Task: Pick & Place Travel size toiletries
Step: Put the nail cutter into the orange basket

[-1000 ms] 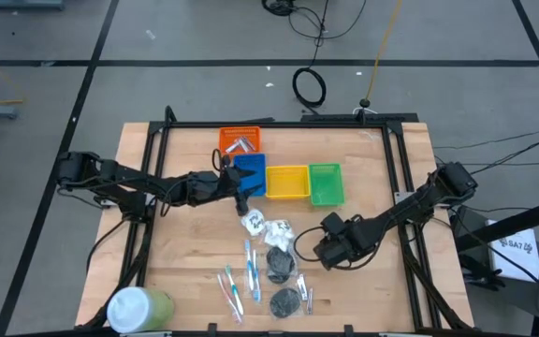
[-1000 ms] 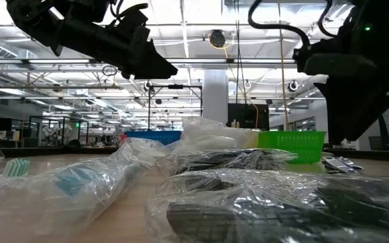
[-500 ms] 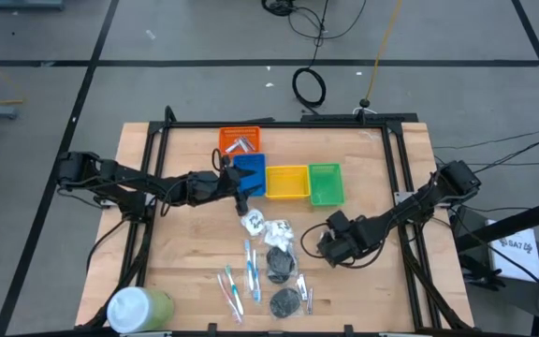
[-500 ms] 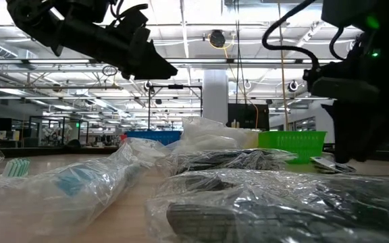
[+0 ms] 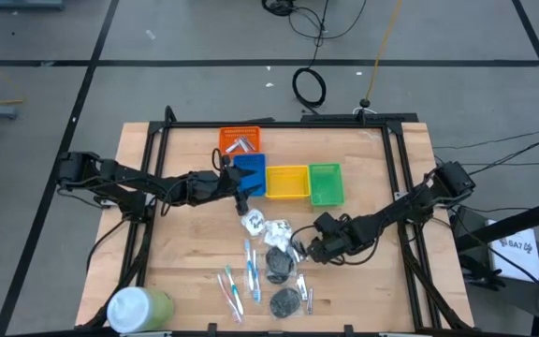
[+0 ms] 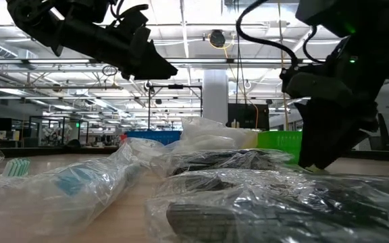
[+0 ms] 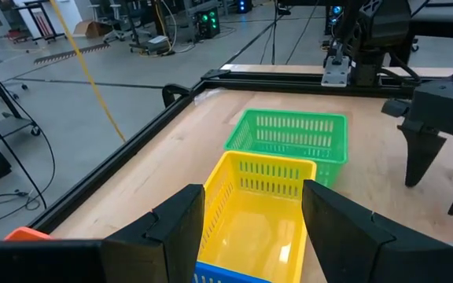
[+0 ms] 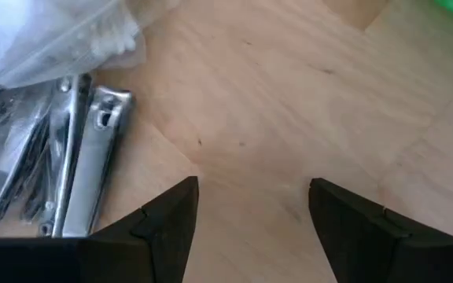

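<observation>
The right end effector (image 5: 299,249) hangs low over the light wooden tabletop (image 5: 382,168), fingers apart and empty, just beside the short silvery metal nail clippers (image 8: 85,181) at the edge of the pile of clear-wrapped toiletries (image 5: 268,267). The left end effector (image 5: 243,198) waits above the blue plastic tray (image 5: 251,173), fingers apart, nothing held; the yellow plastic tray (image 7: 254,216) and green plastic tray (image 7: 293,137) lie ahead of it. Two silvery items appear already in the orange plastic tray (image 5: 240,142). Judged step: approach to a pick. The next move calls for centring the open fingers over a clipper, descending to straddle it, then closing without snagging the neighbouring wrap.
</observation>
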Robot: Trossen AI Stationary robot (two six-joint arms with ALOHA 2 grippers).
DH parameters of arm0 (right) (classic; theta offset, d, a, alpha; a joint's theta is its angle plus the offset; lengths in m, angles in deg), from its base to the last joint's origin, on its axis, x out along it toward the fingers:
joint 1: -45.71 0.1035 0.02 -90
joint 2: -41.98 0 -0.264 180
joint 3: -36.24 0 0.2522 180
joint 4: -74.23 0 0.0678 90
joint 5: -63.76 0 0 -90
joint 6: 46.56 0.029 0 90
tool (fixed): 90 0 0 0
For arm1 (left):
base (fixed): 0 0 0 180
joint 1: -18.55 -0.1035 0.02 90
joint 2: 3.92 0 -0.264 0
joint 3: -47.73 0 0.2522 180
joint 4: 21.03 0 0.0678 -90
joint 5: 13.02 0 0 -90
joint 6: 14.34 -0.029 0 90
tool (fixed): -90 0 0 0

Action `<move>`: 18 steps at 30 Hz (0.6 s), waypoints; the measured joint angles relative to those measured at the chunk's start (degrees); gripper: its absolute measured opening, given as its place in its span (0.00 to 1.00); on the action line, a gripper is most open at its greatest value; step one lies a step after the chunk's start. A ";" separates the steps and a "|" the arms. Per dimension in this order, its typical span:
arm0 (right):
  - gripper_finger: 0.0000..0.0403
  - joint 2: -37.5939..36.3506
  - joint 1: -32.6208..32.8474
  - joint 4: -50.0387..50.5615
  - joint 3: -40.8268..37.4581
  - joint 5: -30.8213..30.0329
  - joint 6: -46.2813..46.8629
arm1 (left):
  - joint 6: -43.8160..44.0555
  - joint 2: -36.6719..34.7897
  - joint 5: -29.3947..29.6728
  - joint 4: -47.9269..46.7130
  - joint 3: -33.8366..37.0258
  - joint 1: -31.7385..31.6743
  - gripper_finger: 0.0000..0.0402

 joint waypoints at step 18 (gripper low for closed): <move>0.50 6.02 0.88 -18.05 0.30 -1.04 -10.72 | 0.24 0.00 0.00 0.02 0.00 0.00 0.53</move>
